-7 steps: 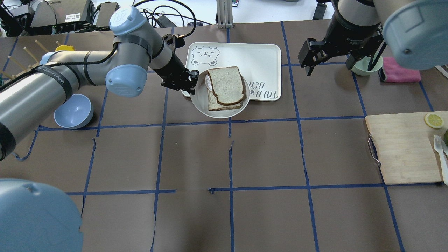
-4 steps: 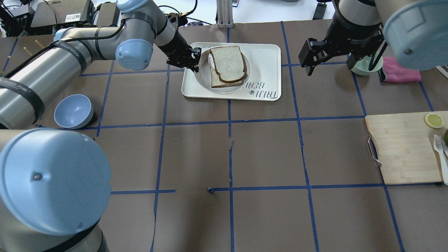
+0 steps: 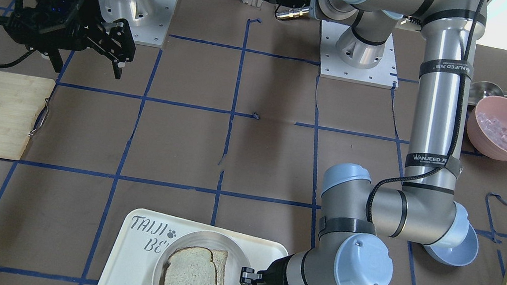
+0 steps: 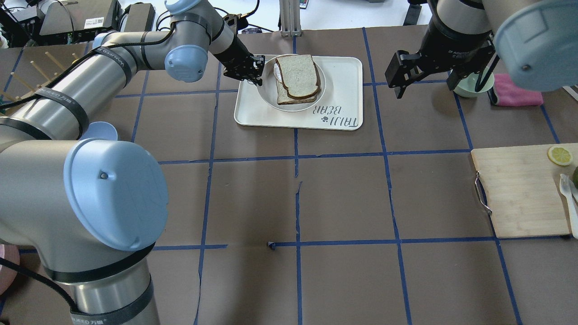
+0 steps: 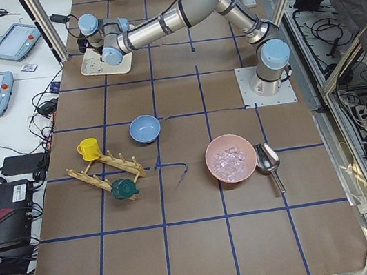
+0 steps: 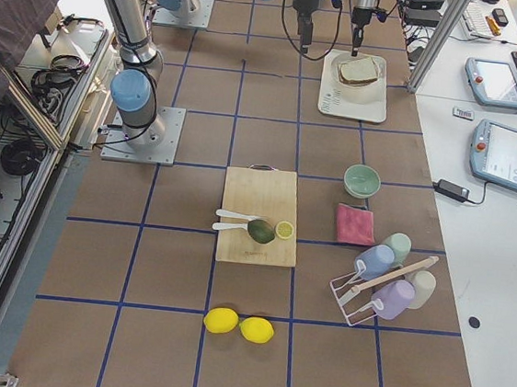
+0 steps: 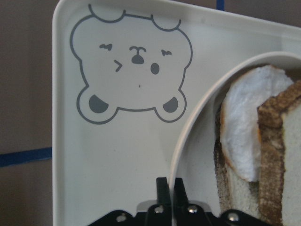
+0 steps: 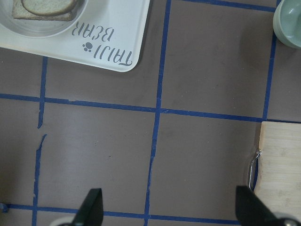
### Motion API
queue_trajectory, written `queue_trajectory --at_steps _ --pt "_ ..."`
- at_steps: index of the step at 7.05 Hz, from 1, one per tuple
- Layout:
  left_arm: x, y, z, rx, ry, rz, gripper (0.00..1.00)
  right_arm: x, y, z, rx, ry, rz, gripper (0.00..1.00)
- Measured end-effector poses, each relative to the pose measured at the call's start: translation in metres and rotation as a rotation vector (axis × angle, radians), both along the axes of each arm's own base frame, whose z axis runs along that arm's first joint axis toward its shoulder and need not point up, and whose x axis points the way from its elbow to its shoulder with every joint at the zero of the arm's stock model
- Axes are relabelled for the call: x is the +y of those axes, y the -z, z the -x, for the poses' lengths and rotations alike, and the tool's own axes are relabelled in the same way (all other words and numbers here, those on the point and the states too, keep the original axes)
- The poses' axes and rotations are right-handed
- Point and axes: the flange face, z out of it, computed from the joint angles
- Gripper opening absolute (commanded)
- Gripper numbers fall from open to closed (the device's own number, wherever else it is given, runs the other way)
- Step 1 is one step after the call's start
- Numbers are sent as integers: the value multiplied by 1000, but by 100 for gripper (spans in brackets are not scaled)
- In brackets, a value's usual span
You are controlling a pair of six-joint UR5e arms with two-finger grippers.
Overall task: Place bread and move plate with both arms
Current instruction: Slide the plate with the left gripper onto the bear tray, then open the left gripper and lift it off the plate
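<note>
The cream plate (image 4: 270,97) is over the white bear tray (image 4: 343,81), at its left half. The bread (image 4: 297,74) lies on top of a second slice with egg white (image 7: 244,136) in the plate. My left gripper (image 4: 258,72) is shut on the plate's left rim, with both fingers pinched together on the rim (image 7: 188,136) in the left wrist view. Whether the plate rests on the tray or hangs just above it is unclear. My right gripper (image 4: 425,90) is open and empty, high over the table to the right of the tray; its fingers (image 8: 91,207) stand wide apart.
A wooden cutting board (image 4: 519,189) with a lemon slice and a fork lies at the right. A green bowl (image 4: 469,85) and a pink cloth (image 4: 517,95) sit behind the right gripper. A blue bowl (image 3: 461,251) and a pink bowl (image 3: 504,127) are on the left arm's side.
My left gripper has carried the plate with the bread away from me, from the tray's near left edge onto the tray. The right arm has not moved.
</note>
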Motion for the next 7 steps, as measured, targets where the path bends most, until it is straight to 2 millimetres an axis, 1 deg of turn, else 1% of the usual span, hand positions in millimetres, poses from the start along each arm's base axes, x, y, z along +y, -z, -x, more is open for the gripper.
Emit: queue_trajectory --at_steps 1,2,3,4,5,6,7 --pt "1 7 0 5 -6 -14 100 0 0 0 0 -2 -1 100" --pt "2 9 0 6 -9 -23 100 0 1 0 0 -2 -2 100" --pt "3 6 0 6 -11 -23 100 0 1 0 0 -2 -3 100" --pt "5 -3 -1 2 -13 -27 100 0 1 0 0 -2 -4 100" --pt "8 -19 -6 -3 -16 -35 100 0 1 0 0 -2 -4 100" --pt "12 -43 -17 -21 -24 -33 100 0 1 0 0 -2 -4 100" --pt "18 -70 -35 -80 -35 -26 100 0 1 0 -1 -2 -3 100"
